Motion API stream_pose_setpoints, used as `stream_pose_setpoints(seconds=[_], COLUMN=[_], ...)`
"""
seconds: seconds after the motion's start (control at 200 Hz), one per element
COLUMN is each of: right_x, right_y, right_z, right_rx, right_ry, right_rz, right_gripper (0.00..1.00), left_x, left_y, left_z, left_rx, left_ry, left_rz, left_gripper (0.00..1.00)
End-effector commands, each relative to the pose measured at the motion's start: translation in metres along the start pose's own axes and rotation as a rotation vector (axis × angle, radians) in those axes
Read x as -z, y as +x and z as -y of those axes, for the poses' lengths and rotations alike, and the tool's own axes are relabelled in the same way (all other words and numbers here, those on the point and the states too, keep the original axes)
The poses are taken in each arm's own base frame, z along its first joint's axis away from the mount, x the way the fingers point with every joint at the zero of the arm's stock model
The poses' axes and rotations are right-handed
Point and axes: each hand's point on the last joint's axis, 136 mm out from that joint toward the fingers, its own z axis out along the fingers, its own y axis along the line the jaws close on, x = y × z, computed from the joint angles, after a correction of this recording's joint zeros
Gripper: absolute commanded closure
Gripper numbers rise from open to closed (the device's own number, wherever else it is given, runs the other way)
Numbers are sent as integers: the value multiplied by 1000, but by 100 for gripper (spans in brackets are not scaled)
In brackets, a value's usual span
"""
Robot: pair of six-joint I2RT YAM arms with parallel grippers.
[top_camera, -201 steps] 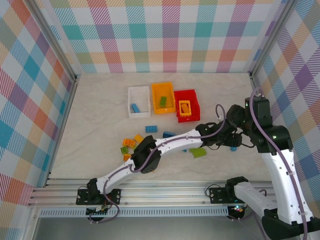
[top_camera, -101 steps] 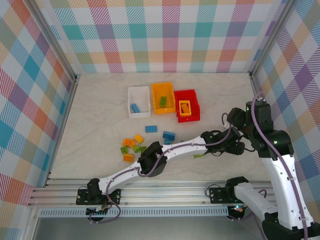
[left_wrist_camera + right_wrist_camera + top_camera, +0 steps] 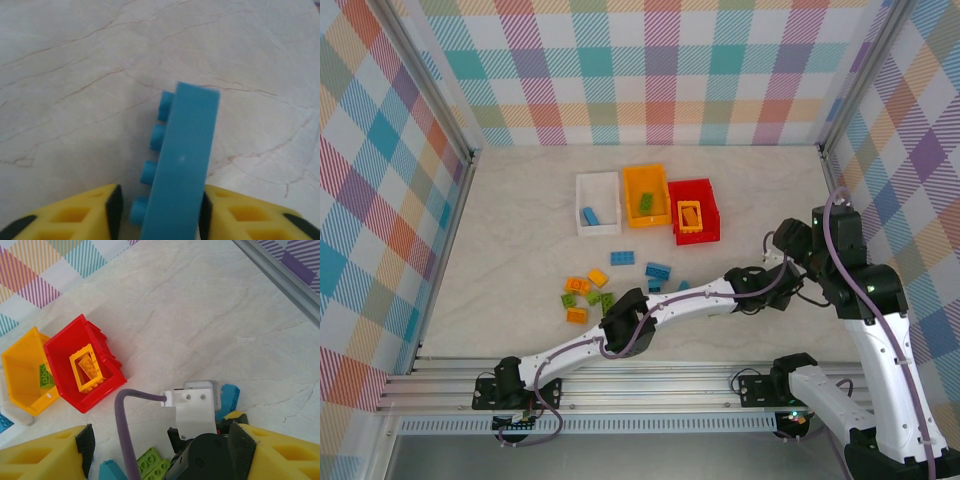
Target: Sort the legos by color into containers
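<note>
I have the left jaws closing on a blue brick [image 3: 182, 165] from its flat sides, studs toward nine o'clock in my wrist view, over the bench [image 3: 75, 60], at five o'clock from the red bin [image 3: 708, 212]. The right jaws hang spread wide close by. The orange bin [image 3: 645, 180] and white bin [image 3: 605, 195] stand at its nine o'clock.

3 bins side by side, back-centre of table [image 3: 510, 240]: left bin [image 3: 582, 190], middle bin [image 3: 632, 180], right bin [image 3: 706, 192]. 1 brick [image 3: 591, 216] in left bin, 1 [image 3: 646, 202] in middle bin. Frame [image 3: 75, 371] in right bin, 1 brick [image 3: 90, 367] inside frame. Cluster [image 3: 582, 296] before left bin. 2 loose bricks [image 3: 622, 258] [image 3: 658, 270] between cluster and right bin. Brick not yet held between left gripper [image 3: 159, 212] fingers.
</note>
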Motion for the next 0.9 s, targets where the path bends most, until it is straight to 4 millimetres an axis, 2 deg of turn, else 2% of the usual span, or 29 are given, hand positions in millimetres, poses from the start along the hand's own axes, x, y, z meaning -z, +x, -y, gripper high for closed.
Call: stream_pose_setpoints(seconds=[0.0, 0.11, 0.18, 0.39, 0.455, 0.575, 0.695, 0.775, 0.895], right_x=[-1, -1, -1, 1, 2, 5, 5, 0, -15], right_y=[2, 2, 1, 1, 0, -3, -3, 5, 29], right_z=[-1, -2, -2, -12, -17, -30, -49, -69, -106], right_rx=[-22, -21, -17, 10, 19, 47, 101, 164, 252], right_ry=[-12, -16, -19, -69, -89, -143, -222, -313, -461], right_rz=[-2, -3, -2, -11, -20, -34, -63, -120, -263], right_gripper=[28, 28, 28, 29, 30, 32, 35, 37, 42], left_x=[6, 16, 30, 85, 100, 128, 159, 185, 229], left_y=[7, -4, -14, -51, -58, -68, -74, -81, -93], left_z=[-9, -8, -8, -15, -29, -63, -112, -154, -228], left_rx=[-51, -67, -71, -44, -22, 24, 85, 138, 237], left_ry=[-68, -75, -89, -100, -116, -166, -225, -282, -388], left_rz=[-10, 7, 23, 107, 117, 122, 118, 119, 131], left_gripper=[65, 75, 82, 86, 87, 89, 90, 90, 90])
